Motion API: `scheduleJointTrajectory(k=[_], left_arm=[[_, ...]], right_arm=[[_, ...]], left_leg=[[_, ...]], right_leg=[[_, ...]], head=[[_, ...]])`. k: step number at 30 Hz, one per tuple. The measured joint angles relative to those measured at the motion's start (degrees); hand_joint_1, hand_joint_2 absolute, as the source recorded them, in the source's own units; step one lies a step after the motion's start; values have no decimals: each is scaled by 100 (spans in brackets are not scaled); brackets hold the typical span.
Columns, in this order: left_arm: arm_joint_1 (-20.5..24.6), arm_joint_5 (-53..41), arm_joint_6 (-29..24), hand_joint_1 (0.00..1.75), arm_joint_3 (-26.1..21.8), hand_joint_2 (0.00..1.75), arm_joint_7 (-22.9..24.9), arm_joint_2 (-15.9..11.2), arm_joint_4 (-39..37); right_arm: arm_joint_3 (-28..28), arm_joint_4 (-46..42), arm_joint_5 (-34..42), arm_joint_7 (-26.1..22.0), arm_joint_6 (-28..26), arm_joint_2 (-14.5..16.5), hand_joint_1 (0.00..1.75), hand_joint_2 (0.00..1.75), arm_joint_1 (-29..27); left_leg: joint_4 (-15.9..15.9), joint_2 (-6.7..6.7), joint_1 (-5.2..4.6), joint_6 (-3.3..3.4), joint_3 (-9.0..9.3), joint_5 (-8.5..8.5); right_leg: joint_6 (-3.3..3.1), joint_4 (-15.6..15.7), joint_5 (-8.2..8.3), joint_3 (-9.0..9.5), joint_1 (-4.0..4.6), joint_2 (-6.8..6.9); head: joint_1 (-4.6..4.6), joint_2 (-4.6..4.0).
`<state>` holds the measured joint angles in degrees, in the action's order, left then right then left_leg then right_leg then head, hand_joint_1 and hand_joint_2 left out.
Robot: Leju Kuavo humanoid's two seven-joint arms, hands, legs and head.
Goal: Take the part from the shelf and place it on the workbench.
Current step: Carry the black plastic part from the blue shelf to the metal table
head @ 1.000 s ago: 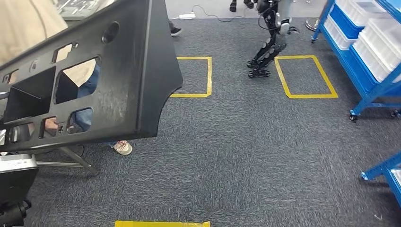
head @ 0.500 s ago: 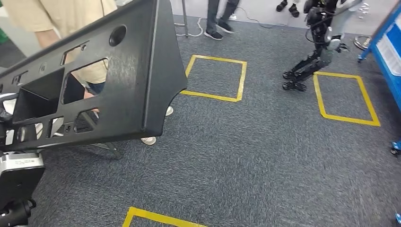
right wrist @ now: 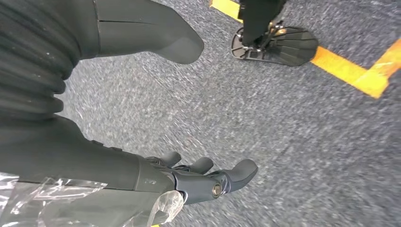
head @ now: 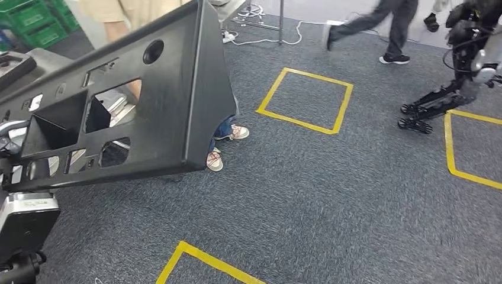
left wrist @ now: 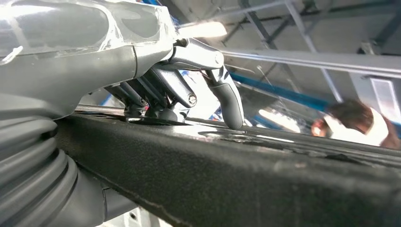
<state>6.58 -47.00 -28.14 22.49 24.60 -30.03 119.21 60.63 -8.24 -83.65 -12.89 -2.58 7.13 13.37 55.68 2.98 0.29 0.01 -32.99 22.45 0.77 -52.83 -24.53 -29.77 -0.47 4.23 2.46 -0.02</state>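
The part [head: 148, 118] is a long black plastic panel with several cut-outs, tilted across the left of the head view above the carpet. My left hand [head: 7, 142] holds it at its near end by the picture's left edge. In the left wrist view that hand [left wrist: 179, 90] grips the panel's rim [left wrist: 236, 175], fingers curled over the edge and the thumb underneath. My right hand [right wrist: 203, 177] hangs over the carpet with its fingers apart and nothing in it.
A person in a beige top and jeans stands just behind the panel, shoes [head: 228, 145] on the carpet. Yellow tape squares [head: 305, 100] mark the floor. Another robot [head: 456, 83] stands far right; a person [head: 385, 29] walks at the back. Green crates [head: 35, 23] sit far left.
The camera has turned left, so the floor marks and the other robot have slid right and the blue shelves have left the picture. The panel stays in my left hand.
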Motion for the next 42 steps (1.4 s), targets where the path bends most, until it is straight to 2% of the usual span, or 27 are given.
scheduleJointTrajectory(k=[2,4,6,8,9,10,11,12,13,15,17,19,20,21,23,25,26,27,28,30,32,34,36,38,40,41,42], left_arm=[[7,-1,4,175,-9,175,-1,-1,0],[1,0,5,175,-19,175,-1,-3,1],[4,3,5,175,-30,175,-1,-4,1],[8,10,5,175,-32,175,-1,-2,1],[4,14,7,175,-29,175,-1,-1,-1],[0,15,8,175,-26,175,-1,1,-1],[-4,16,9,175,-25,175,-1,1,-2],[-5,16,9,175,-24,175,-1,1,-2],[-6,16,10,175,-24,175,-1,1,-2],[-6,17,10,175,-25,175,-1,1,-2],[-4,17,13,175,-27,175,-1,1,-2],[-9,17,17,175,-30,175,-1,-2,-2],[-12,16,19,175,-33,175,-1,-3,-2],[-11,16,22,175,-36,175,-1,-7,-2],[-5,17,27,175,-40,175,-1,-14,-3],[-5,20,34,175,-36,175,-1,-16,-7],[-7,25,39,175,-34,175,-1,-16,-9],[-6,31,47,175,-33,175,-1,-16,-10],[-3,38,57,175,-33,175,-1,-16,-11],[6,52,75,175,-37,175,-2,-17,-11],[16,62,84,175,-41,175,-2,-20,-11],[17,70,86,175,-44,175,-3,-27,-11],[19,78,86,175,-46,175,-3,-35,-11],[31,84,87,175,-41,175,-4,-35,-11],[29,87,90,175,-31,175,-4,-33,-13],[25,90,90,175,-27,175,-3,-32,-13],[21,92,90,175,-27,175,-3,-32,-13]], right_arm=[[1,0,14,-6,0,-1,0,175,8],[3,0,16,-11,0,-2,0,175,27],[4,0,13,-13,-2,-6,0,175,44],[4,0,6,-12,-5,-9,0,175,42],[4,0,-1,-9,-7,-9,0,175,39],[4,0,-7,-6,-8,-9,0,175,34],[4,0,-12,-2,-8,-9,0,175,29],[4,0,-15,1,-8,-9,0,175,26],[5,0,-13,3,-8,-11,0,175,24],[6,0,-6,2,-8,-16,0,175,17],[7,0,3,-5,-5,-20,0,175,22],[7,0,3,-16,-2,-16,0,175,43],[7,0,-3,-21,-1,-15,0,175,51],[8,0,-9,-23,0,-13,0,175,53],[9,0,-24,-26,1,-14,0,175,50],[9,0,-30,-19,2,-13,0,175,45],[9,0,-35,-10,2,-13,0,175,46],[8,0,-43,-1,2,-11,0,175,47],[8,0,-55,8,2,-8,0,175,49],[8,0,-87,26,1,-3,0,175,51],[8,0,-109,40,-3,-2,0,175,52],[8,0,-118,45,-5,3,0,175,66],[8,0,-127,39,-7,9,0,175,76],[7,0,-140,33,-10,8,0,175,67],[7,0,-149,32,-14,8,0,175,55],[7,0,-153,32,-17,10,0,175,49],[7,0,-156,31,-20,11,0,175,45]], left_leg=[[-369,132,-52,70,185,-90],[-399,-17,-49,135,192,-113],[-439,-160,-17,211,229,-151],[-455,-283,0,264,246,-170],[-455,-350,-2,276,243,-170],[-454,-429,-4,279,242,-169],[-452,-514,-4,279,244,-169],[-450,-602,-1,277,250,-167],[-448,-689,6,270,259,-164],[-437,-844,11,232,262,-152],[-432,-975,10,167,235,-152],[-444,-1094,29,99,203,-168],[-402,-1038,31,70,175,-138],[-259,-906,28,43,102,-49],[438,-538,17,0,-229,310],[1277,-402,27,-29,-643,631],[1451,-387,32,-35,-733,653],[1364,-370,34,-36,-689,563],[1026,-318,32,-28,-514,384],[90,-11,-4,20,-8,19],[-401,207,-57,84,240,-118],[-452,94,-73,143,243,-127],[-495,-65,-38,206,274,-158],[-523,-205,-3,261,299,-184],[-522,-356,-1,286,295,-186],[-520,-441,-3,289,297,-184],[-518,-532,-2,288,302,-183]], right_leg=[[54,6,-37,48,17,113],[118,22,-72,95,13,210],[172,-191,-242,40,-5,32],[193,-912,-618,-291,-15,-279],[197,-1356,-796,-518,-16,-356],[202,-1684,-886,-700,-16,-387],[204,-1806,-863,-787,-18,-397],[202,-1664,-719,-749,-22,-411],[198,-1295,-491,-596,-31,-462],[190,-408,-82,-208,-72,-788],[162,2,50,-26,-86,-993],[100,26,56,-9,-67,-853],[66,42,64,4,-65,-774],[32,59,72,15,-68,-689],[-15,79,72,27,-63,-526],[-37,79,56,29,-51,-362],[-40,79,46,34,-49,-281],[-39,79,34,45,-49,-202],[-32,79,20,63,-49,-128],[2,78,-18,116,-33,-3],[54,83,-55,165,-12,109],[117,112,-83,216,-4,243],[181,-3,-203,207,-17,125],[213,-613,-545,-68,-29,-208],[218,-1495,-896,-527,-26,-367],[217,-1742,-933,-677,-26,-387],[210,-1741,-842,-710,-28,-396]], head=[[-2,0],[-5,-1],[-12,-2],[-20,-2],[-21,-1],[-21,-1],[-21,-1],[-21,-1],[-21,-1],[-22,-1],[-18,-1],[-11,-1],[-7,-1],[-2,-1],[9,-1],[11,-1],[11,0],[11,0],[11,0],[11,0],[8,0],[6,0],[3,-1],[-5,-1],[-11,-1],[-13,-1],[-13,-1]])
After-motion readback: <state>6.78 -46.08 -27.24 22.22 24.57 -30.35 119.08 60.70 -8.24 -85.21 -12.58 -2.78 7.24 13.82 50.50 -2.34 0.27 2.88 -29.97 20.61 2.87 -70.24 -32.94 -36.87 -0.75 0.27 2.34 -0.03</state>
